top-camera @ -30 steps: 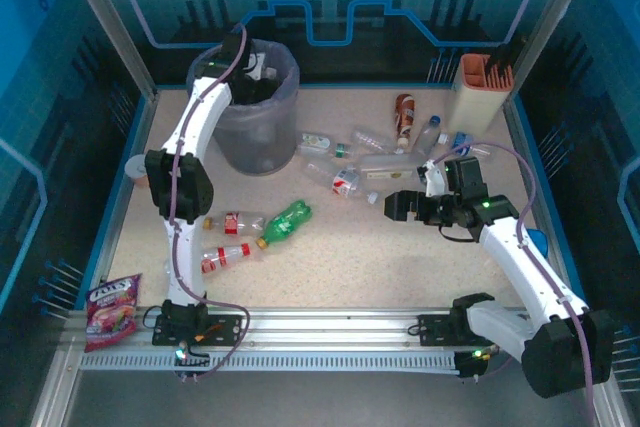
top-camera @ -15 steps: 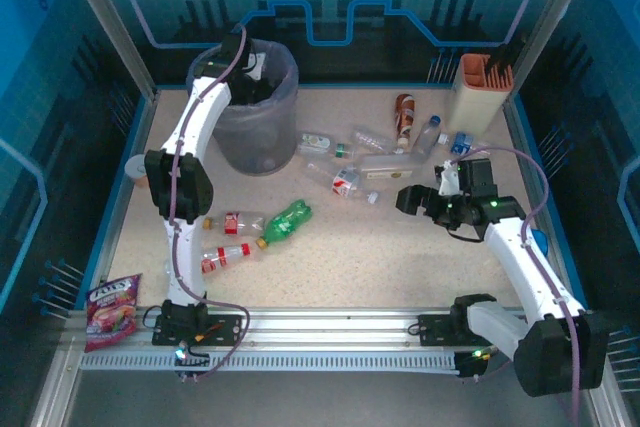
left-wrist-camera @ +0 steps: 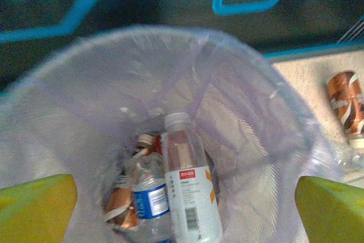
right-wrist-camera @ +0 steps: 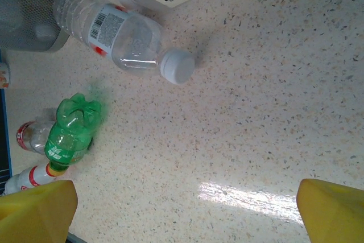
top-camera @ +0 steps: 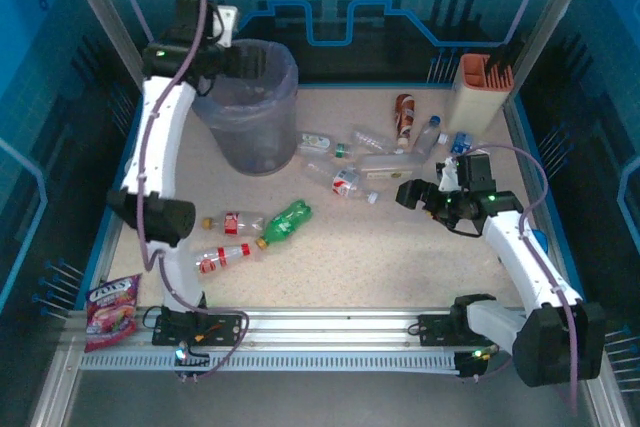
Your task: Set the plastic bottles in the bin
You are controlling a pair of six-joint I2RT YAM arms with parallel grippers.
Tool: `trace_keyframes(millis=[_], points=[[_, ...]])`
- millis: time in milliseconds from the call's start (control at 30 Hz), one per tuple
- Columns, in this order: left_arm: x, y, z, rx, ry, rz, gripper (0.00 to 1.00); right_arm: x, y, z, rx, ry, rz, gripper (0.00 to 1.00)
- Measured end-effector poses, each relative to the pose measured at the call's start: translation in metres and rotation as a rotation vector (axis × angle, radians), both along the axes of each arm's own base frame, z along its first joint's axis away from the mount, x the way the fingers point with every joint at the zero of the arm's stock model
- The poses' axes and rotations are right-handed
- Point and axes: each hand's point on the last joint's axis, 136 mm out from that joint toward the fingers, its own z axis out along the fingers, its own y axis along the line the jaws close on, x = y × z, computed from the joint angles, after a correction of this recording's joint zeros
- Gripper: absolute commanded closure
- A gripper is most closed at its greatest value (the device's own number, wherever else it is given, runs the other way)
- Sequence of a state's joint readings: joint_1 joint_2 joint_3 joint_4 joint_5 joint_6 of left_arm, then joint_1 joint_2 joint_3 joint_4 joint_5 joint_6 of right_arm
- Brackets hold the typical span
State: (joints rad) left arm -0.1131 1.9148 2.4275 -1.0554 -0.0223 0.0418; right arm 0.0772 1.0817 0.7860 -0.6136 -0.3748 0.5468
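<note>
Speckled table (right-wrist-camera: 256, 112); bottles (left-wrist-camera: 190, 192) in bin (left-wrist-camera: 256, 118) overlap, lowest cut off; left tool (left-wrist-camera: 185, 209), right tool (right-wrist-camera: 185, 209) apart, empty.

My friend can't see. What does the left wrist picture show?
Looking down into the bag-lined bin, a few bottles lie at its bottom. The left end effector hangs open above, and a brown bottle lies on the table outside.

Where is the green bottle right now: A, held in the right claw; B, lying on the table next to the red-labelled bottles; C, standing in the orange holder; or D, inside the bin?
B: the green bottle lies on its side on the table, right beside the red-labelled bottles.
</note>
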Motion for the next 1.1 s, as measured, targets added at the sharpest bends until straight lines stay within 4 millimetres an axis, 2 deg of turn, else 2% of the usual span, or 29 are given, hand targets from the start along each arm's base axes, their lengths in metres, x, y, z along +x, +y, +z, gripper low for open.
trace_keyframes(millis=[100, 167, 233, 300, 367, 400, 500, 533, 633, 733, 933, 1100], points=[[-0.048, 0.005, 0.052, -0.015, -0.103, 0.009, 0.01, 0.003, -0.001, -0.001, 0.010, 0.011, -0.009, 0.00], [-0.087, 0.000, 0.072, -0.018, -0.147, -0.004, 0.01, 0.007, -0.004, 0.000, 0.022, 0.012, -0.026, 0.00], [-0.127, -0.023, 0.078, -0.014, -0.162, -0.072, 0.02, 0.010, -0.009, 0.000, 0.027, 0.016, -0.043, 0.00], [-0.157, -0.052, 0.066, -0.017, -0.135, -0.165, 0.03, 0.014, -0.013, 0.001, 0.027, 0.016, -0.057, 0.00], [-0.178, -0.074, 0.035, -0.015, -0.061, -0.230, 0.03, 0.017, -0.017, 0.005, 0.024, 0.006, -0.065, 0.00], [-0.184, -0.081, 0.012, -0.004, -0.005, -0.247, 0.02, 0.018, -0.020, 0.007, 0.022, 0.000, -0.070, 0.00], [-0.195, -0.098, -0.065, 0.053, 0.171, -0.285, 0.01, 0.020, -0.025, 0.012, 0.013, -0.018, -0.075, 0.00], [-0.199, -0.102, -0.096, 0.076, 0.237, -0.295, 0.01, 0.020, -0.027, 0.012, 0.010, -0.018, -0.076, 0.00], [-0.213, -0.103, -0.165, 0.121, 0.383, -0.311, 0.01, 0.018, -0.030, 0.012, 0.007, -0.012, -0.081, 0.00], [-0.222, -0.103, -0.210, 0.119, 0.468, -0.311, 0.01, 0.018, -0.030, 0.012, 0.013, -0.012, -0.079, 0.00], [-0.221, -0.111, -0.280, 0.109, 0.580, -0.297, 0.01, 0.016, -0.028, 0.016, 0.021, -0.024, -0.069, 0.00], [-0.219, -0.119, -0.316, 0.122, 0.637, -0.297, 0.01, 0.015, -0.030, 0.017, 0.019, -0.025, -0.072, 0.00]])
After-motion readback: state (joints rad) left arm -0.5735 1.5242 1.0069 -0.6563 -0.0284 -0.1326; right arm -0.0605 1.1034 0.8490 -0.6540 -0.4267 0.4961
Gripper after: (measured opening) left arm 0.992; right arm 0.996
